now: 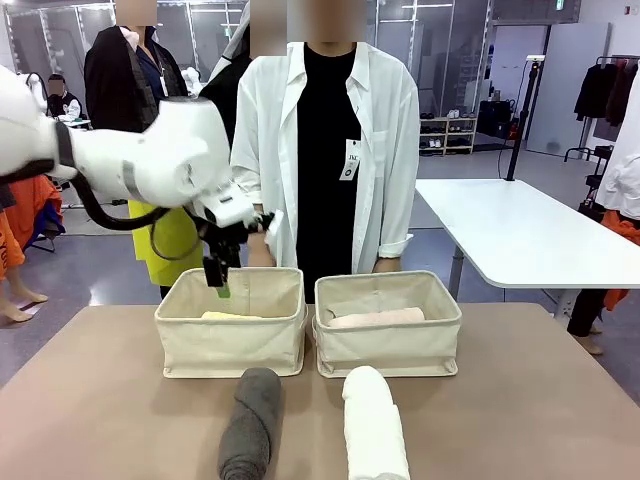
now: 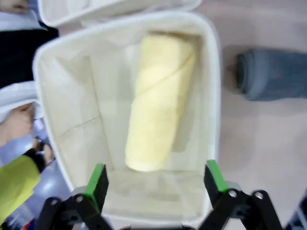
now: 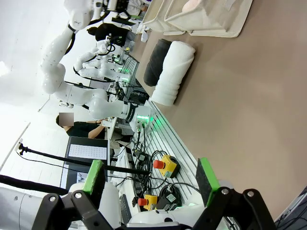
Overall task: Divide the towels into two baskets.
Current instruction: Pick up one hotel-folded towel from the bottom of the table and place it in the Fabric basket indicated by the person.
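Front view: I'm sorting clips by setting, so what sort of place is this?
Likely a robotics lab or workshop: a white robot arm works over a table, with hanging garments and storage shelves behind.

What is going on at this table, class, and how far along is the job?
Rolled towels are being divided between two bins, with a person standing at the far side. The left pincer hangs open over the left basket, where the yellow towel lies. The pink towel lies in the right basket. The grey towel and white towel lie on the table, not yet sorted. The right pincer is open and empty.
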